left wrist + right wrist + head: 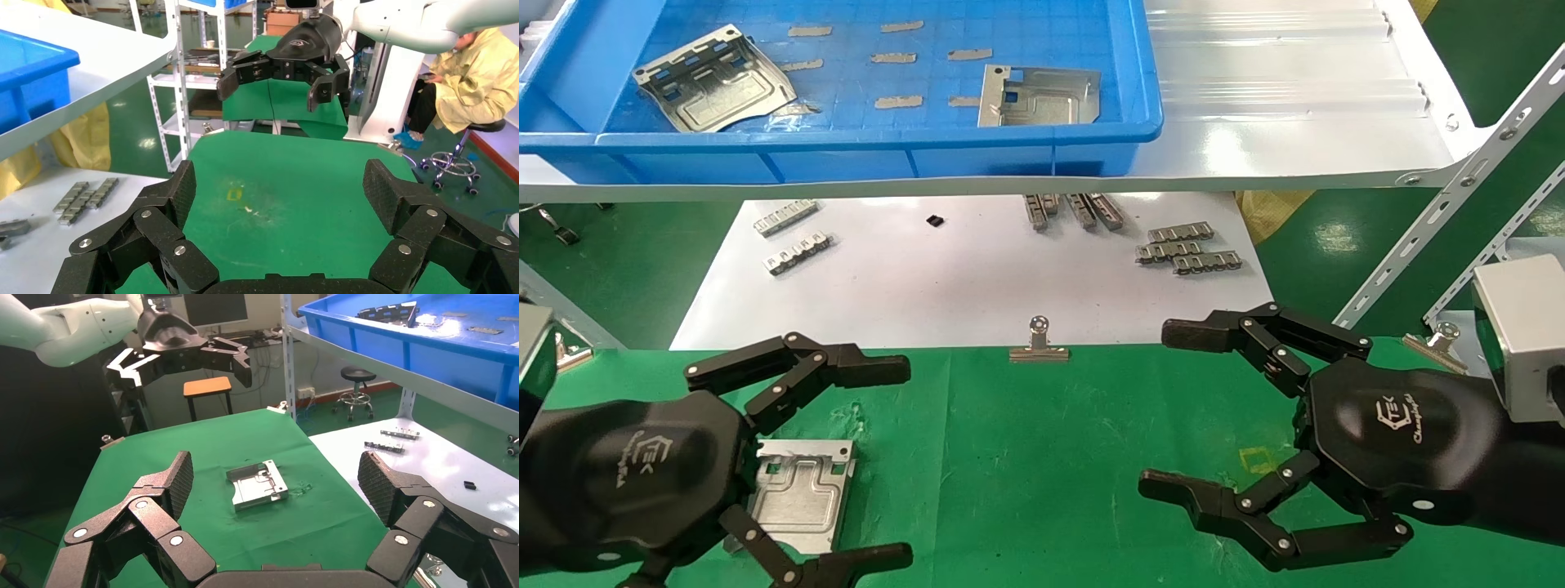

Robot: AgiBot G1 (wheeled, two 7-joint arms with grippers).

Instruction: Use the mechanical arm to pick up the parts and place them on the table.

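Table (pixel 1042 457): flat surface under wrinkled green cloth, one yellow square mark (pixel 1258 459) just beside the right gripper (pixel 1177 412), between its spread fingers and the palm. Silver binder clip (pixel 1039 341) on the far edge, between the two grippers. One stamped sheet-metal plate (pixel 801 492) lying flat on the cloth, directly below the left gripper (pixel 887 465), partly covered by its palm, well apart from the right gripper.

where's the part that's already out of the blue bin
In the head view, one sheet-metal part lies flat on the green table on the robot's left, directly under the open left gripper. The right wrist view shows it untouched, the gripper above it.
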